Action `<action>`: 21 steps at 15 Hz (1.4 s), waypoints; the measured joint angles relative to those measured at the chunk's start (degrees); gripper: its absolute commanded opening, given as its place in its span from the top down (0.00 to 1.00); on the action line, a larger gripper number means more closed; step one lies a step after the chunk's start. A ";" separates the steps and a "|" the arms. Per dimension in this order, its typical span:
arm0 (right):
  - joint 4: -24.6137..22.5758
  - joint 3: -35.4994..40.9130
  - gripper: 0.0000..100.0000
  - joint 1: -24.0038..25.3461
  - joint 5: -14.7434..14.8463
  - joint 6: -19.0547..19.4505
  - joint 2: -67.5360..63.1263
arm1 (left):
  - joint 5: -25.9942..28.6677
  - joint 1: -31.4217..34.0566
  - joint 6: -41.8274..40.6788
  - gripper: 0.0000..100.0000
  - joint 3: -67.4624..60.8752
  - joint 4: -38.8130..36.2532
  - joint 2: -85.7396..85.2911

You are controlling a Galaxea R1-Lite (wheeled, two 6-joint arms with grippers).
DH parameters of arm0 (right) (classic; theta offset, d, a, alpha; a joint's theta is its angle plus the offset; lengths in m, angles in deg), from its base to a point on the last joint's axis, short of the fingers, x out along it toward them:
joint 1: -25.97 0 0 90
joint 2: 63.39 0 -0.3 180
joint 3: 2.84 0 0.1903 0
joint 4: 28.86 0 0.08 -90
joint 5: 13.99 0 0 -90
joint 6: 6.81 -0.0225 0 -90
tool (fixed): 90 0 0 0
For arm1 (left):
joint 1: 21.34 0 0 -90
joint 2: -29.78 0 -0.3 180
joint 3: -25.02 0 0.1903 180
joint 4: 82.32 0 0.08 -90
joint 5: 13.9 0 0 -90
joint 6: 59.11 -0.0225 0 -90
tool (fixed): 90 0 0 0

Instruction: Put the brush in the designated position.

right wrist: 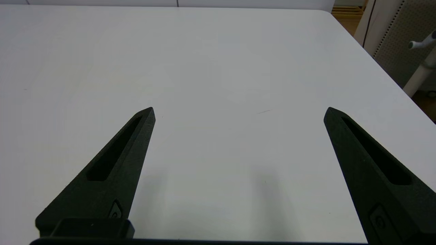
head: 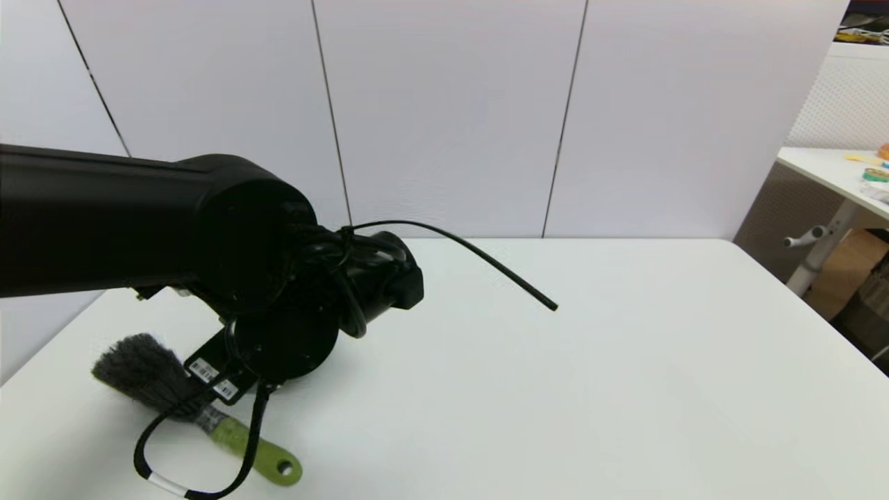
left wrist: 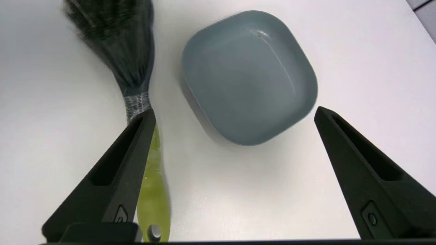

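At seven o'clock on the white table (head: 625, 389), near its front-left edge: the brush (head: 208, 410), flat on the surface, bushy dark grey bristle head toward ten o'clock, lime-green handle with its end hole toward four o'clock, silvery neck band between the two. Directly above it, hiding part of the bristles and neck from the head camera: the left arm, black, reaching in from nine o'clock, a looped cable drooping across the handle. From the left wrist camera: left gripper (left wrist: 235, 114) spread wide, grasping nothing, hovering over the table; one finger overlapping the brush handle (left wrist: 153, 183) in that picture, contact impossible to judge; the other finger well off to the far side of a grey-blue rounded plate (left wrist: 248, 78). Plate just beside the brush's neck and bristles, apart from them, holding nothing. Over bare tabletop, seen only by the right wrist camera: right gripper (right wrist: 238, 114), fingers likewise spread wide with nothing between them.
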 measured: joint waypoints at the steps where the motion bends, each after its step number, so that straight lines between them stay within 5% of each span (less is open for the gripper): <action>1: 0.02 0.00 0.00 0.00 0.00 0.01 0.00 | -0.02 0.00 -2.55 0.00 0.80 0.00 -0.16; 15: 0.02 0.00 0.00 0.00 0.00 0.00 0.00 | -0.85 0.48 -38.75 0.00 15.19 -1.07 1.33; 21: 0.00 0.00 0.00 0.00 0.05 0.00 0.00 | -0.28 1.66 -60.84 0.00 16.85 -10.00 1.40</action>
